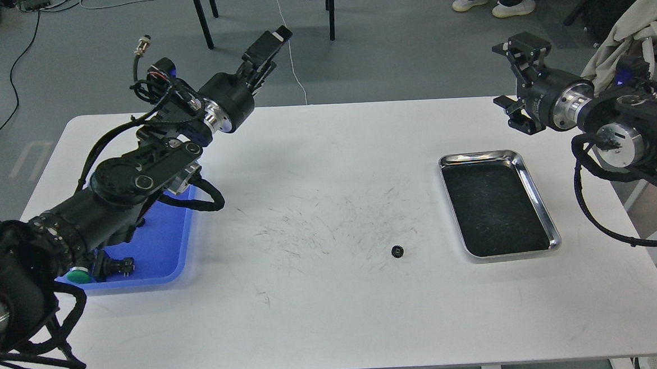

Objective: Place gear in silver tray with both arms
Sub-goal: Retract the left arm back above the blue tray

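Note:
A small black gear (398, 251) lies on the white table, a short way left of the silver tray's (538, 191) near corner. The tray's dark scuffed floor holds nothing. My left gripper (269, 43) is raised high above the table's far left edge, pointing up and away, its fingers together with nothing between them. My right gripper (524, 47) hovers above the far right corner, beyond the tray, with its fingers apart and holding nothing. Both grippers are far from the gear.
A blue plastic tray (163, 255) sits at the left, mostly covered by my left arm, with a green-capped part (77, 274) at its near edge. Beyond the table are chair legs (203, 19), floor cables and a person's feet (493, 1).

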